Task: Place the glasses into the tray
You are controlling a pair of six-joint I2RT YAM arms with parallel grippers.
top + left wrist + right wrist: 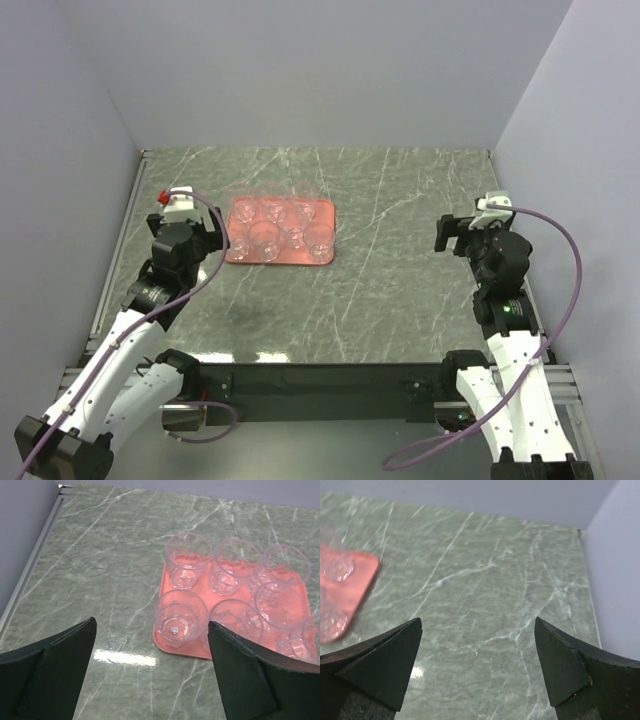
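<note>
The glasses (180, 617) stand upright in the tray (185, 651), packed in two rough rows with their rims touching or nearly so. I count six or seven; they overlap too much at the right edge of the left wrist view to be sure. The tray lies on the table (400, 290), left of centre and well away from the right arm.

The left gripper (151, 627) is spread wide with nothing between its fingers, and it hovers just beside the tray's left end. The right gripper (477, 622) is also spread and empty, over bare marble. Every glass I can find is in the tray, so the task looks done or nearly done.

The main risk is the left arm. A careless swing toward the tray could clip the near-left glass, which sits right at the rim. Packed this tightly, one knocked glass could tip its neighbours or slide the tray.

The top view alone shows both arms and the whole tray (328, 222), but there the glasses (264, 238) are faint rings. The left wrist view shows them clearly, mouths up with thick bases. The right wrist view catches only the tray's end (362, 575), blurred.
</note>
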